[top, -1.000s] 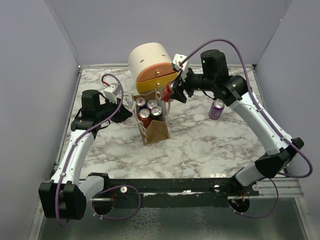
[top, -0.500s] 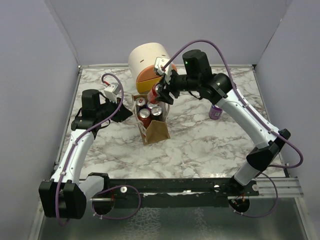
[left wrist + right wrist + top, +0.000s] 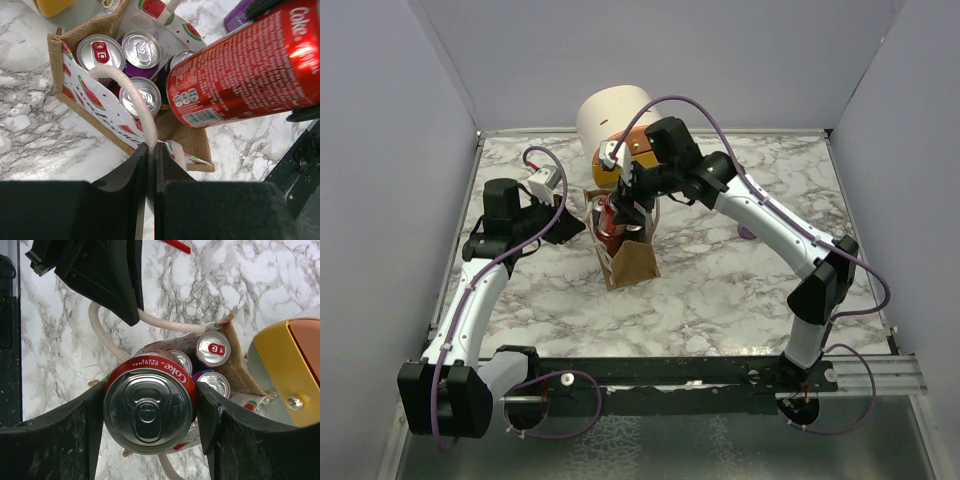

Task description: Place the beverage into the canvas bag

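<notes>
The canvas bag [image 3: 632, 264] stands mid-table, tan with a watermelon-print lining, and holds several upright cans [image 3: 141, 49]. My left gripper [image 3: 574, 228] is at its left side, shut on a cream loop handle [image 3: 125, 82] that runs between the pressed fingertips [image 3: 150, 150]. A red Coke can [image 3: 611, 216], the beverage, is gripped by its sides in my right gripper [image 3: 620, 200]. It hangs tilted just over the bag's open mouth. From the right wrist I look down on the can's lid [image 3: 149, 410] with the bag's burlap wall [image 3: 239, 371] below it.
The cream-and-orange drawer box [image 3: 615, 122] stands right behind the bag, close to my right wrist. A purple can [image 3: 747, 232] peeks out behind my right forearm. Grey walls enclose the table on three sides.
My right arm has swung left with the Coke can, from beside the drawer box to over the bag's mouth. The left arm and the bag have stayed put.
</notes>
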`<action>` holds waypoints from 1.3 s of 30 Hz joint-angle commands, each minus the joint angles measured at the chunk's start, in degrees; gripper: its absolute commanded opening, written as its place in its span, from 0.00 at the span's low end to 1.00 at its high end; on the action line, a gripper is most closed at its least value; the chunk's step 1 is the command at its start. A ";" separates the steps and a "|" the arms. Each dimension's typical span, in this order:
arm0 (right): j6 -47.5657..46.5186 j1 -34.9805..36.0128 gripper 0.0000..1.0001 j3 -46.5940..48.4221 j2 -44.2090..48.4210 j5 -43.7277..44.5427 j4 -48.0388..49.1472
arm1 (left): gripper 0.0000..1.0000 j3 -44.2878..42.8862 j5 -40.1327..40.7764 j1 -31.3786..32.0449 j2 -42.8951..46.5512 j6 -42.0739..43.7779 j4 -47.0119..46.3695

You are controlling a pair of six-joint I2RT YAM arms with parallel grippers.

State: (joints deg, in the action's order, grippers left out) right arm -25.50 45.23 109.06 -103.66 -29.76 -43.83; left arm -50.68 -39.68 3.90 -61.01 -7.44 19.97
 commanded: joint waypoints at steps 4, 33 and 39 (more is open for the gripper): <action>1.74 -0.07 0.01 0.02 -2.20 -5.29 5.74 | 0.00 -0.53 -2.01 0.47 0.98 -0.38 -1.59; -2.72 0.03 0.01 -8.26 1.37 -8.39 -3.93 | 0.00 -0.70 -1.51 0.49 2.03 -0.03 -1.20; -3.08 0.45 0.01 -9.26 0.34 -4.70 -5.47 | 0.00 -0.84 -1.80 0.49 1.53 -0.14 -1.27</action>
State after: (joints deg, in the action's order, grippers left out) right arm -27.94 45.01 100.20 -105.62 -34.76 -46.70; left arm -50.68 -39.68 3.90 -59.70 -7.42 19.70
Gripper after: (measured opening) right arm 0.645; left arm 0.090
